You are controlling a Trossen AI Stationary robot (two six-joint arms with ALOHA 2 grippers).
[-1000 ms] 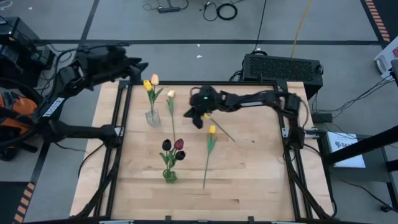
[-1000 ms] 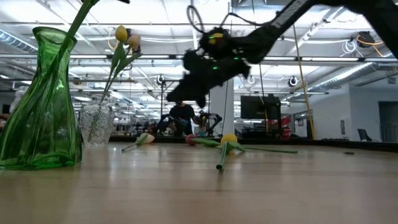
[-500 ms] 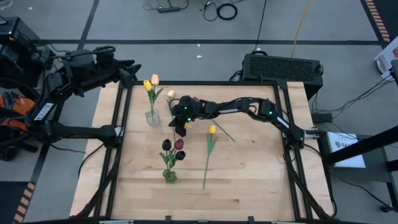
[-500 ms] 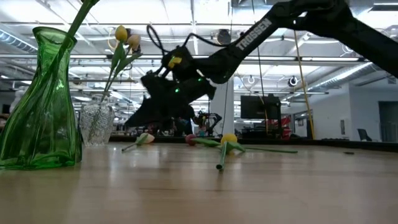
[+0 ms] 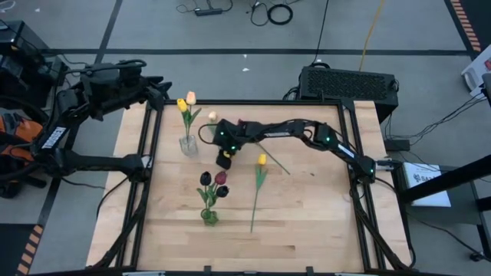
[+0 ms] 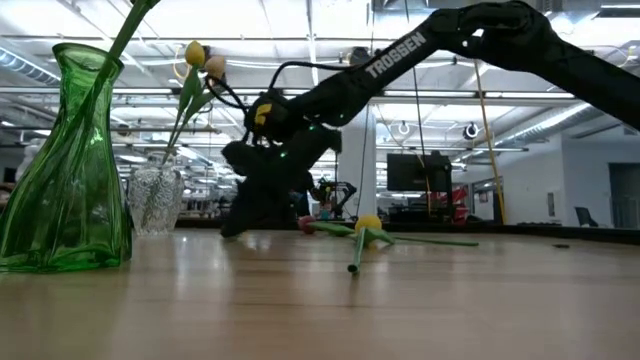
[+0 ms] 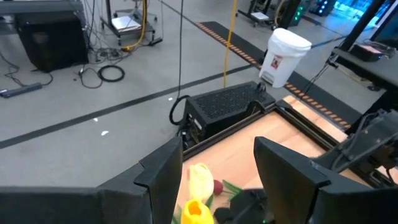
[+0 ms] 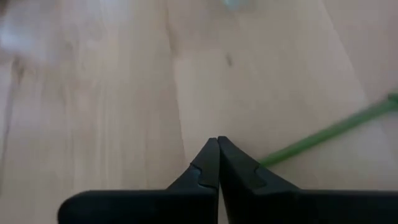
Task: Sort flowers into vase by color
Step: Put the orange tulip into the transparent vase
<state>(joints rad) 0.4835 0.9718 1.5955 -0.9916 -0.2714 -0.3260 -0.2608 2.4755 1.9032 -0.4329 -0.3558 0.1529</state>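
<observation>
A clear vase (image 5: 188, 144) near the table's far left holds a yellow and a cream-peach tulip. A green vase (image 5: 209, 217) near the middle holds dark red tulips. A yellow tulip (image 5: 261, 159) lies flat on the wood, and another stem (image 5: 278, 162) lies beside it. A cream tulip (image 5: 211, 116) lies by the clear vase. My right gripper (image 5: 224, 161) is shut and points down at the tabletop between the two vases. A green stem (image 8: 329, 132) runs beside its fingertips. My left gripper (image 7: 217, 174) is open and hovers off the far left corner. My right gripper (image 8: 217, 140) has its shut fingertips down at the wood, coming from above. The green stem (image 8: 273, 157) passes close by the outer side of one finger and is not between the two. Whether the finger touches it, I cannot tell.
A black frame rail (image 5: 146, 161) runs round the table. The near half of the table (image 5: 307, 230) is bare wood apart from the green vase with its tulips and the yellow tulip's stem. A black box (image 5: 349, 83) stands beyond the far edge.
My right gripper has swept from above the table's middle toward the left edge and dropped down to the tabletop beside the cream tulip's stem. My left arm has drawn back a little toward the left, off the table corner.
</observation>
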